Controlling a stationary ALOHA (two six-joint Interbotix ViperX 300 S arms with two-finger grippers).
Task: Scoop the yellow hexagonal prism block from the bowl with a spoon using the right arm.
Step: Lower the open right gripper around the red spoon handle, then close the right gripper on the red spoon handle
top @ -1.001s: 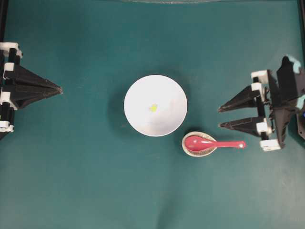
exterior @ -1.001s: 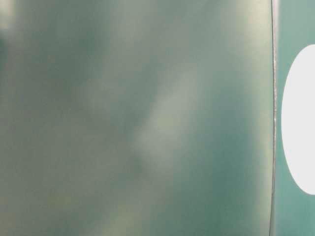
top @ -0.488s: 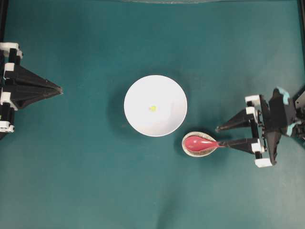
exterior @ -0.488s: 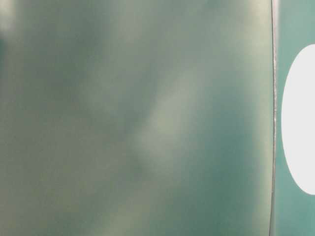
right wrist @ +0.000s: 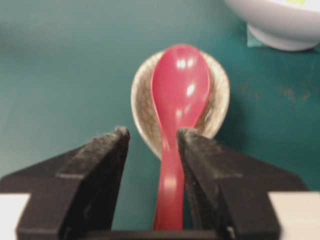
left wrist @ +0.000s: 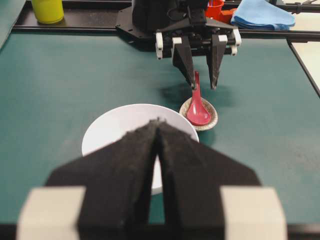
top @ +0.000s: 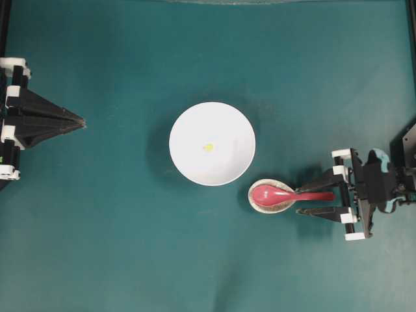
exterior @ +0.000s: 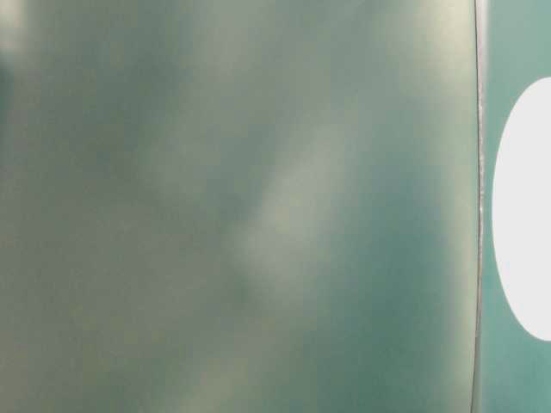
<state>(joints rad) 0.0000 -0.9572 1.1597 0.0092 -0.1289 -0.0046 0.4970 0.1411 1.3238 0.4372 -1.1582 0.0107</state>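
Observation:
The white bowl (top: 224,123) stands mid-table with the tiny yellow hexagonal prism block (top: 208,147) inside. To its lower right, the red spoon (top: 273,194) has its scoop in a speckled spoon rest (top: 260,207), with the handle pointing right. My right gripper (top: 300,201) is open, one finger on each side of the handle. In the right wrist view the spoon (right wrist: 180,85) runs between the fingers of the right gripper (right wrist: 152,134), close to the right-hand one, and the bowl (right wrist: 280,25) is at top right. My left gripper (top: 82,122) is shut at the left edge, far from the bowl.
In the left wrist view, a yellow cup (left wrist: 47,10), a blue cloth (left wrist: 262,15) and a red object (left wrist: 215,7) sit beyond the black rail behind the right arm. The table-level view is a blur, with a white oval (exterior: 525,206) at its right edge.
The right gripper has dropped toward the spoon and shifted along the table until its open fingers straddle the handle. The left gripper, bowl and block have not moved.

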